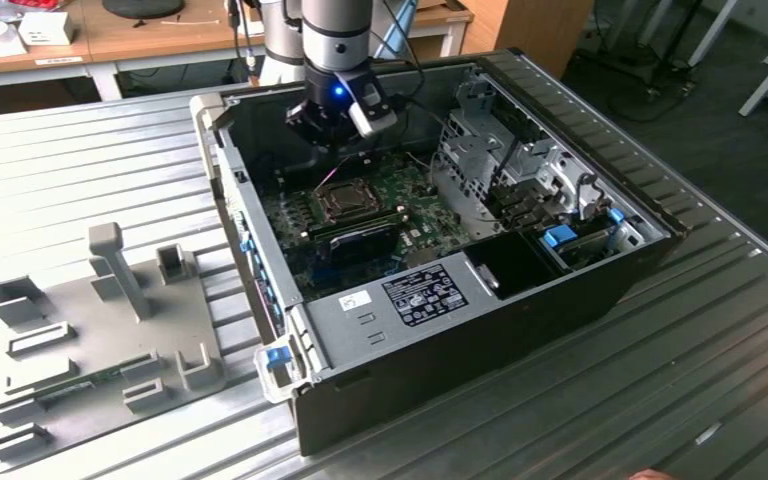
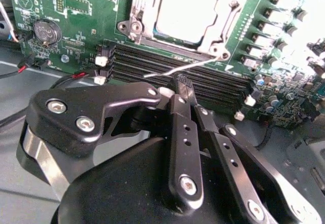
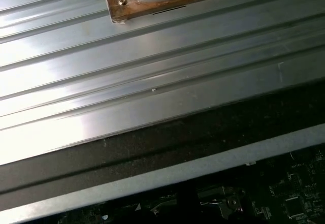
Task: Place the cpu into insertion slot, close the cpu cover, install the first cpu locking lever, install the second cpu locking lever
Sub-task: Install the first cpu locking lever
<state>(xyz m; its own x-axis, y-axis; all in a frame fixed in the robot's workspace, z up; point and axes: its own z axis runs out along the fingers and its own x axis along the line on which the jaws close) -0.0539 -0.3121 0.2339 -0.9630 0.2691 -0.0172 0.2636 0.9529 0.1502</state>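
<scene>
Left on the slatted table (image 1: pixel 64 170), grey fixture plate (image 1: pixel 104 330), well apart from the work. Centre, inside open computer case (image 1: pixel 491 330): gripper (image 1: pixel 339 145) hangs over insertion slot (image 1: pixel 348 200). Second wrist view: cpu (image 2: pixel 189 10) seated in the socket, cpu cover (image 2: pixel 141 10) down around it. Fingers drawn together, tips just beside thin locking lever (image 2: pixel 203 61); not pinching it. Lever judged springy, slick wire; best taken near free end.

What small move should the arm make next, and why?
Probably press the locking lever toward the cpu cover: the cpu already lies under the cover, while the thin lever juts free over the memory slots, just at the shut fingers.
</scene>
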